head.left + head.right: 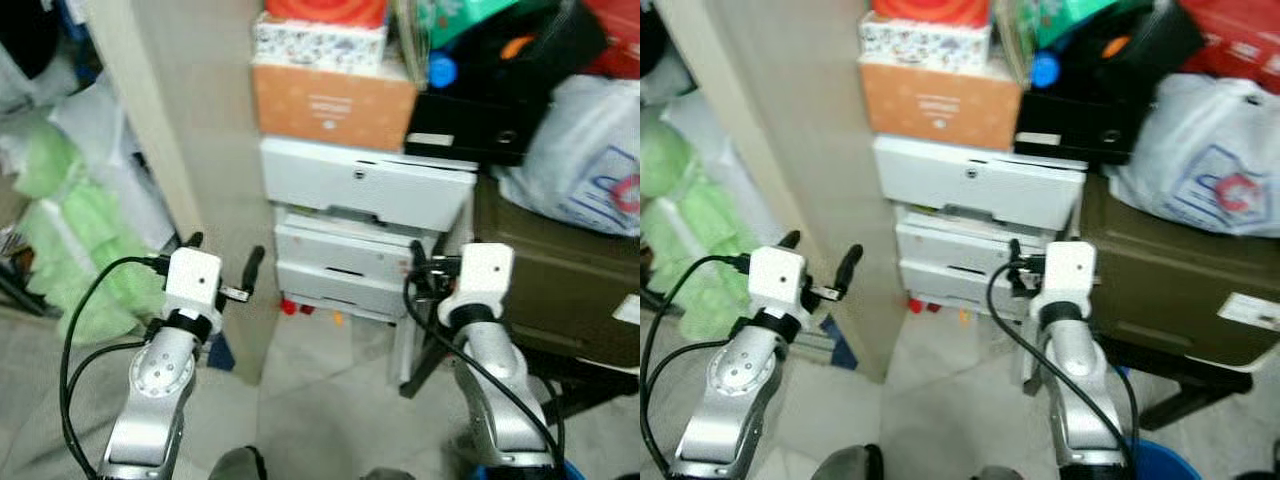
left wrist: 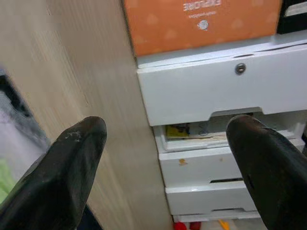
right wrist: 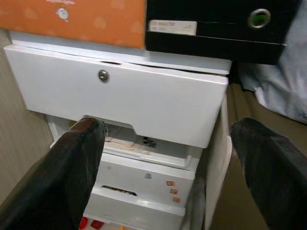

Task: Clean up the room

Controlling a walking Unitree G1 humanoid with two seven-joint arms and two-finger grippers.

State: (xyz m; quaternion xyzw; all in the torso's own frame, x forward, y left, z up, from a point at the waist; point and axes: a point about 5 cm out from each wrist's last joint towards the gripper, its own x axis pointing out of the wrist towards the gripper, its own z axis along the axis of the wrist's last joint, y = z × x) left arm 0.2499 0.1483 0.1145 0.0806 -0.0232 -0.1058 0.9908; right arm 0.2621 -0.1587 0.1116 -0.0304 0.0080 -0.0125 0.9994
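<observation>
Head stereo pair: high, facing forward and down past both arms onto the white drawer unit [image 1: 365,225]; the eye views share it. Left wrist camera: close, looking along spread fingers [image 2: 62,177] at the wooden panel [image 2: 81,96] and drawers. Right wrist camera: close, facing the same drawers and orange box [image 3: 76,19].

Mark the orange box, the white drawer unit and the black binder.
orange box [image 1: 333,105], left eye view, front face.
white drawer unit [image 1: 360,185], left eye view, top drawer front.
black binder [image 3: 211,36], right wrist view, spine.
</observation>
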